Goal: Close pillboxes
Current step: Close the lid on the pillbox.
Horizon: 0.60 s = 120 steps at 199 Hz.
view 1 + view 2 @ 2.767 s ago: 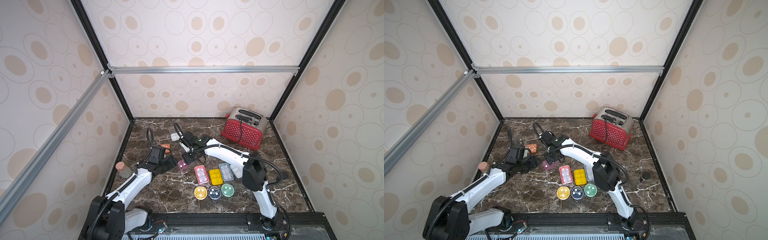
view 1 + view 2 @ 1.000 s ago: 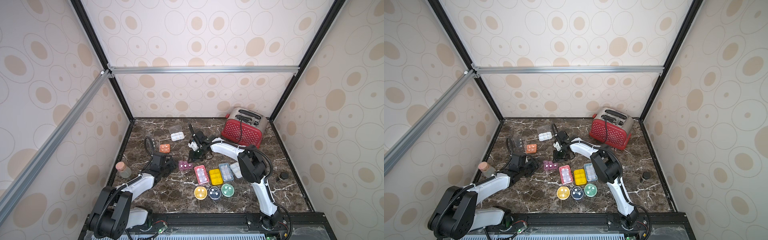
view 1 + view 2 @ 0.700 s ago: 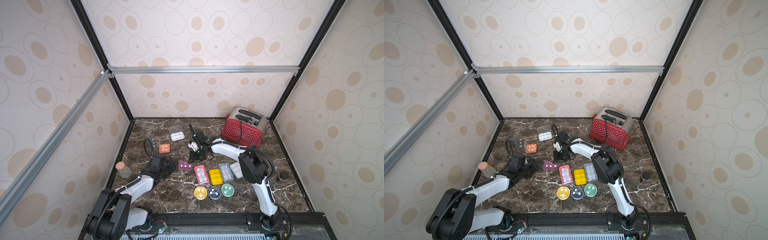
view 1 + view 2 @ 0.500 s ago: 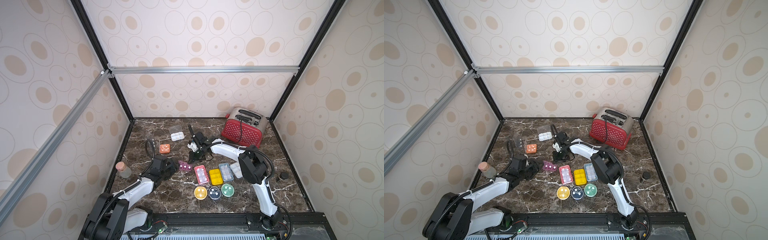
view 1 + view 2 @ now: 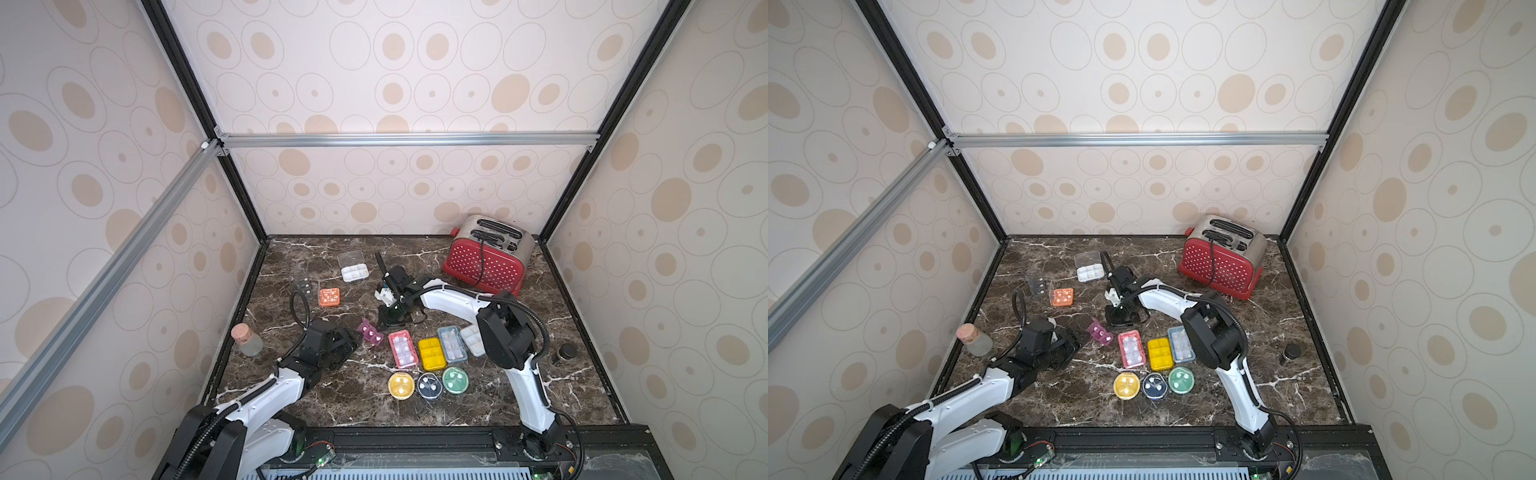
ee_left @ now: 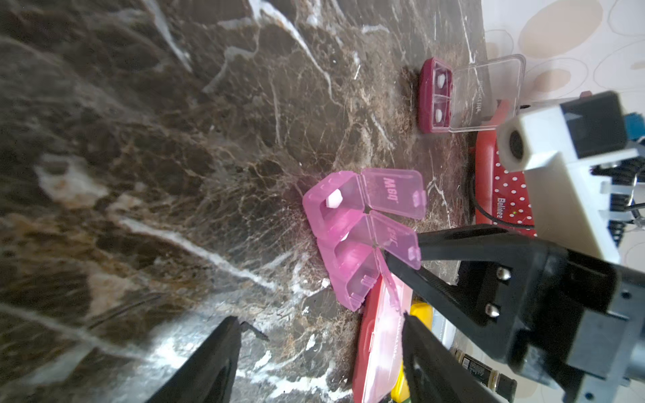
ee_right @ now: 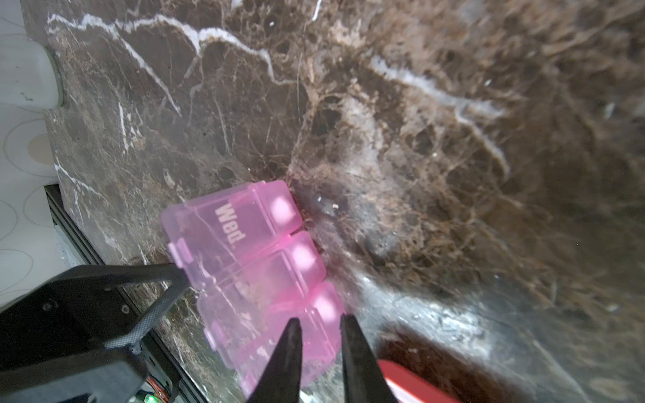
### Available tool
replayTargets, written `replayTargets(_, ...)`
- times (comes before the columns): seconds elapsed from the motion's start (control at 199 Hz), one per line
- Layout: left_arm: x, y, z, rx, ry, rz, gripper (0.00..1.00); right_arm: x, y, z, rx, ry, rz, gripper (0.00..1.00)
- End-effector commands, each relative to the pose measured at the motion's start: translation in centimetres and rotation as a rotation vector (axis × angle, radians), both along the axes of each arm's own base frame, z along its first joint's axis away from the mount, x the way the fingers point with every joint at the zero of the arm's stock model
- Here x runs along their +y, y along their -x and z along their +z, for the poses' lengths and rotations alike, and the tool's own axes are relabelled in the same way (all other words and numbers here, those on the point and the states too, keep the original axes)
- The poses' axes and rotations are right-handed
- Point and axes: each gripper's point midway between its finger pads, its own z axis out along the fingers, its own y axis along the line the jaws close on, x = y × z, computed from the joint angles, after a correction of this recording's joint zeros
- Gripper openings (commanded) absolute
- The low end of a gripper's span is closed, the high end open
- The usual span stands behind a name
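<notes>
A pink pillbox (image 5: 370, 331) (image 6: 349, 223) (image 7: 251, 258) lies mid-table with its lids up. My right gripper (image 5: 388, 322) (image 7: 319, 335) hangs over it, jaws nearly together, tips at the lids; whether they pinch one I cannot tell. My left gripper (image 5: 349, 340) (image 6: 321, 352) stands open just left of the box, holding nothing. The white and orange pillboxes and a dark red pillbox (image 6: 434, 96) have their clear lids up. Red, yellow (image 5: 431, 353) and blue (image 5: 452, 344) pillboxes and round pillboxes (image 5: 428, 385) lie with lids down.
A red toaster (image 5: 482, 262) stands at the back right. A cork-stoppered jar (image 5: 247, 340) stands by the left wall, and a small dark bottle (image 5: 565, 353) near the right wall. Patterned walls close in three sides.
My left jaws have opened wider and that arm has drawn slightly toward the front. My right jaws have narrowed over the pink pillbox, which has turned on the table.
</notes>
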Motion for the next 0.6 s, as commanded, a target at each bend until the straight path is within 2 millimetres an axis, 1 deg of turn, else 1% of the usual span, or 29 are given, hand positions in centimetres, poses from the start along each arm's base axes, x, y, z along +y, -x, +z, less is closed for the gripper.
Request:
replayTargets(0.0,-1.0,-0.9,0.6,-0.020,0.054,0.006,0.73,0.4,1.1,1.5,-0.012,-0.010,0.034,0.22)
replayTargets(0.231,-2.4,-1.7,-0.1,-0.013,0.074,-0.035,0.70,0.6,1.3,0.6,-0.001,-0.004,0.031,0.21)
replayTargets(0.392,-2.9,-1.8,-0.6,-0.003,0.090,-0.045,0.68,0.5,1.4,0.5,-0.001,0.000,0.032,0.21)
replayTargets(0.527,-3.0,-1.8,-0.2,-0.015,0.105,-0.048,0.67,0.5,1.5,0.5,0.001,0.001,0.034,0.21)
replayTargets(0.598,-2.9,-1.6,0.0,-0.022,0.111,-0.040,0.62,0.4,1.5,0.6,-0.001,0.002,0.030,0.21)
